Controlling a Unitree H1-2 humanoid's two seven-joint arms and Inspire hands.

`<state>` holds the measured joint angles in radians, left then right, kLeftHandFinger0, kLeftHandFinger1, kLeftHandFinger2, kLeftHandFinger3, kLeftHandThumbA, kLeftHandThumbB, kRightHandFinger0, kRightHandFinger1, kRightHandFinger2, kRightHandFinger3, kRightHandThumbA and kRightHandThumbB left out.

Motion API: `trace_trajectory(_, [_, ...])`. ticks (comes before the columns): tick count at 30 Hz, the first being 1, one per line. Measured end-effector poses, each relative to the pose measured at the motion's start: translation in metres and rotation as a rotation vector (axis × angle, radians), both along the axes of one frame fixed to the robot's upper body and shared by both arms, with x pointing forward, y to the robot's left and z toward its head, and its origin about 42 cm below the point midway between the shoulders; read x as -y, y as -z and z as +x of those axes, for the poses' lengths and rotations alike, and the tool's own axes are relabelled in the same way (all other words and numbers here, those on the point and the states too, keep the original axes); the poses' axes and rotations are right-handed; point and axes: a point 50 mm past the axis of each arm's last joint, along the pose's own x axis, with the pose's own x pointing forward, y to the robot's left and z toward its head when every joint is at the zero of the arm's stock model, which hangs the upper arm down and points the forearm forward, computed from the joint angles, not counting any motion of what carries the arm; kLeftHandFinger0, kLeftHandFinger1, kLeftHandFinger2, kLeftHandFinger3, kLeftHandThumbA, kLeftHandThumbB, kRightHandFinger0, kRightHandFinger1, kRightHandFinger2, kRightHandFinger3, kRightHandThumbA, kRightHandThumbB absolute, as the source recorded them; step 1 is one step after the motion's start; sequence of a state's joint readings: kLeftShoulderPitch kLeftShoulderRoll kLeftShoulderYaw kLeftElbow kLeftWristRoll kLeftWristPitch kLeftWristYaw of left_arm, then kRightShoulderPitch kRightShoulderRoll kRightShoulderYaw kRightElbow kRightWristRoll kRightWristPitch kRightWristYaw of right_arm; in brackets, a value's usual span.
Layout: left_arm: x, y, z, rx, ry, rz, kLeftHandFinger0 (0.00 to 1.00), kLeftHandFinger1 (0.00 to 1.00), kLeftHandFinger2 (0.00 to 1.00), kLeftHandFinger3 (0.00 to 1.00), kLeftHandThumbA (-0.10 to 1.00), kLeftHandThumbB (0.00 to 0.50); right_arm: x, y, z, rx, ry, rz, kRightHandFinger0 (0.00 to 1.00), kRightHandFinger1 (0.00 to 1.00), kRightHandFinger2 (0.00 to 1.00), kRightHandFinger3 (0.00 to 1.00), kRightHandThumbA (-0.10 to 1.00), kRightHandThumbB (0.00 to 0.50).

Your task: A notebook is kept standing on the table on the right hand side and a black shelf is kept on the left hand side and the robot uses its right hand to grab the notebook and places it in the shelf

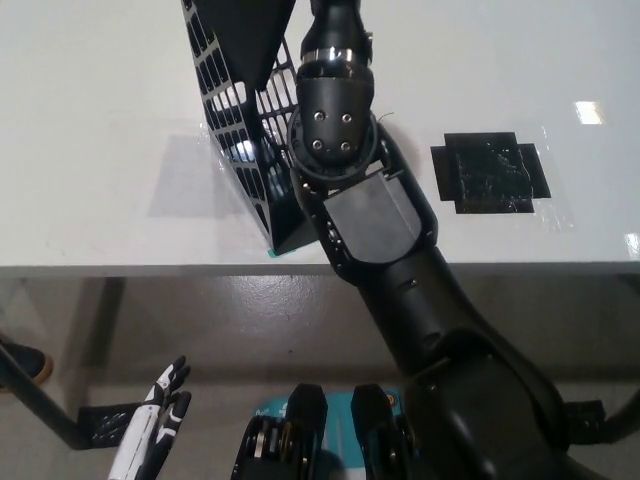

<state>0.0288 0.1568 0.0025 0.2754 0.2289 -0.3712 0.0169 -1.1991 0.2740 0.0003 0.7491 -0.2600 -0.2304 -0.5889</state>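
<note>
notebook (250, 35): seen as a dark slab at the top of the black shelf (235, 130), above its lattice walls, long axis tilted with them | right hand: hidden beyond the frame top past the shelf, grip cannot be told | left hand (150, 425): resting well below the shelf, fingers loosely apart, nothing held

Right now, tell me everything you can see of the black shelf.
The black shelf is a slotted file-holder type rack, apparently plastic, with grid-like cutout walls and a solid low front. It stands upright on the white table at the left, its front near the table's edge, running back out of the top of the picture. A dark flat panel, probably the notebook, is over its upper part. The right arm crosses directly over its right wall; the hand itself is out of view. Contact cannot be confirmed.
</note>
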Motion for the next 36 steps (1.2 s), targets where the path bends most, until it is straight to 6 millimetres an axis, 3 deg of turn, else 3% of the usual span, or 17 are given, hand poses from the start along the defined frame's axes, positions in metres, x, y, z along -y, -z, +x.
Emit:
trace_trajectory(6, [0.0, 0.0, 0.0, 0.007, 0.004, 0.0, 1.0, 1.0, 1.0, 1.0, 1.0, 0.129, -0.002, 0.006, 0.003, -0.001, 0.009, -0.004, 0.0, 0.05, 0.5, 0.69, -0.1, 0.081])
trace_trajectory(17, [-0.001, 0.001, -0.003, 0.011, 0.01, 0.002, 1.0, 1.0, 1.0, 1.0, 1.0, 0.114, 0.002, 0.012, 0.007, 0.0, 0.029, 0.005, 0.0, 0.06, 0.53, 0.71, -0.1, 0.059])
trace_trajectory(28, [-0.001, 0.004, -0.008, -0.001, 0.007, 0.005, 1.0, 1.0, 1.0, 1.0, 1.0, 0.133, 0.033, -0.047, -0.006, 0.169, 0.061, 0.125, 0.0, 0.11, 0.58, 0.75, -0.1, 0.067])
trace_trajectory(30, [-0.001, 0.004, -0.008, -0.001, 0.007, 0.006, 1.0, 1.0, 1.0, 1.0, 1.0, 0.124, 0.037, -0.055, -0.007, 0.183, 0.067, 0.136, 0.0, 0.13, 0.63, 0.75, -0.1, 0.067])
trace_trajectory(36, [-0.001, 0.003, -0.008, -0.001, 0.009, 0.011, 1.0, 1.0, 1.0, 1.0, 1.0, 0.126, 0.046, -0.065, -0.008, 0.187, 0.083, 0.158, 0.0, 0.13, 0.61, 0.74, -0.1, 0.06])
